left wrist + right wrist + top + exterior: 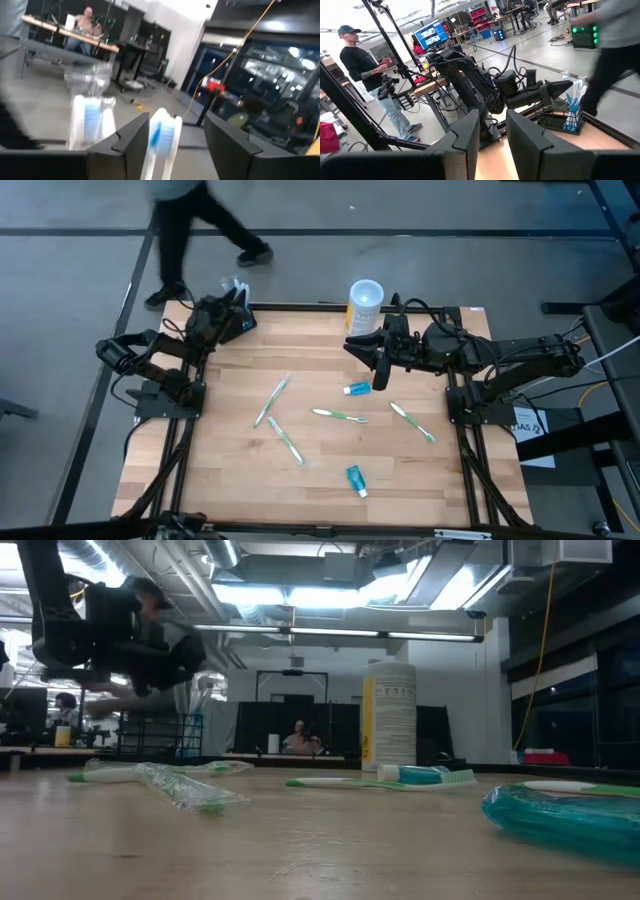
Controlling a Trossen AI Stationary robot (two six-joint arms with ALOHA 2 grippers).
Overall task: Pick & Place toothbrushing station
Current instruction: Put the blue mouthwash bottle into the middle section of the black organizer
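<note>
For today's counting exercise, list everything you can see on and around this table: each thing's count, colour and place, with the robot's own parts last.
toothbrushing station: one, black, far left corner of the table, holding upright blue-and-white brushes.
canister: one, white and yellow, far edge, beside the right arm.
loose toothbrushes: four, green and white, scattered mid-table.
toothpaste tubes: two, teal, one centre, one nearer the front.
table: one, light wood.
person: one, dark clothes, walking behind the table.
left claw: one, dark, open, at the station.
right claw: one, dark, empty, over the centre tube.
</note>
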